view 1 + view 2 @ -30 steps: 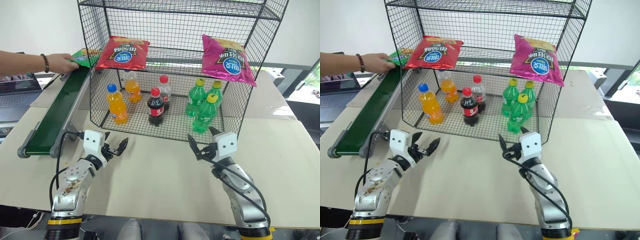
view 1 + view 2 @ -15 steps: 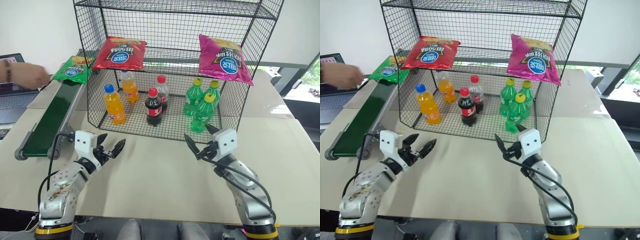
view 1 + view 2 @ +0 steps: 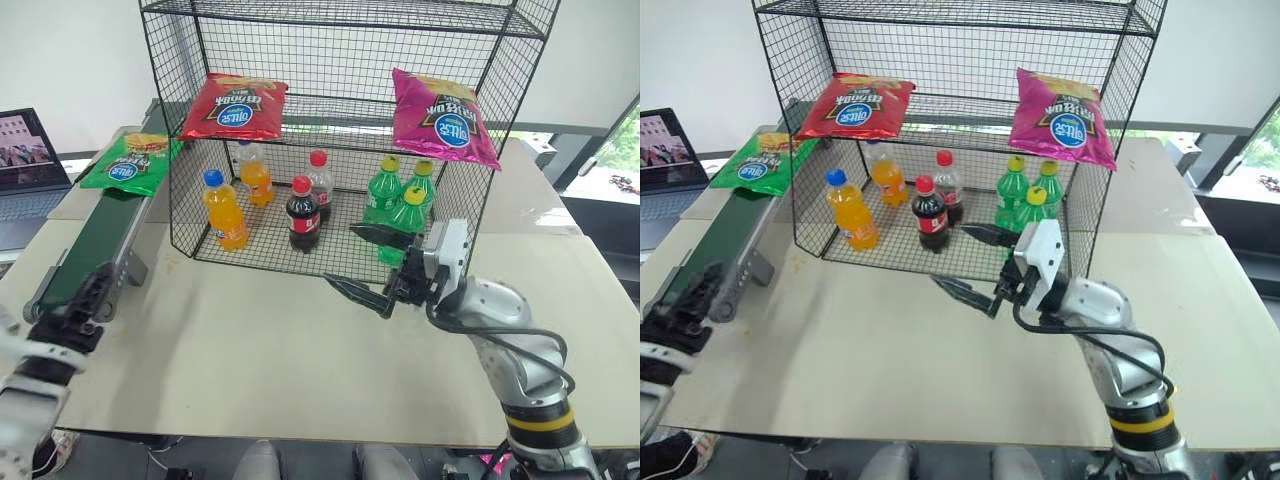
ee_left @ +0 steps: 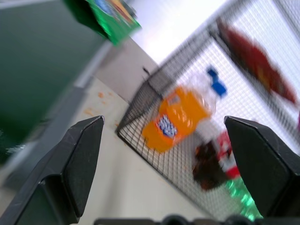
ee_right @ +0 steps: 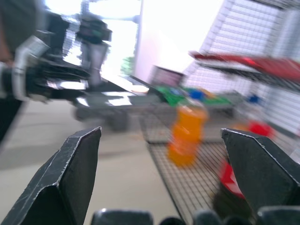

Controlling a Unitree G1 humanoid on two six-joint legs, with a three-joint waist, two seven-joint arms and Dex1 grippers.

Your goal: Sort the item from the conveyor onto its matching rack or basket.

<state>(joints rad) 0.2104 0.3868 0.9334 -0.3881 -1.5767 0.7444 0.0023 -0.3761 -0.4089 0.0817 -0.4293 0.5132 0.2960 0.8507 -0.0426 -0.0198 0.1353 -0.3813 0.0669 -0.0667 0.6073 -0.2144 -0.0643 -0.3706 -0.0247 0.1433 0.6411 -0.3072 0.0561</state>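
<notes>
Currently the left gripper sits at 8 o'clock in the head view beside the near end of the conveyor, fingers spread wide and empty. The green chip bag lies at 10 o'clock on the belt's far end, just outside the rack. Right gripper hovers at centre before the rack's front mesh, pointing left, jaws apart, holding nothing.

head eyes: high, facing down-forward | wrists: low, level | shared: rack, conveyor
</notes>
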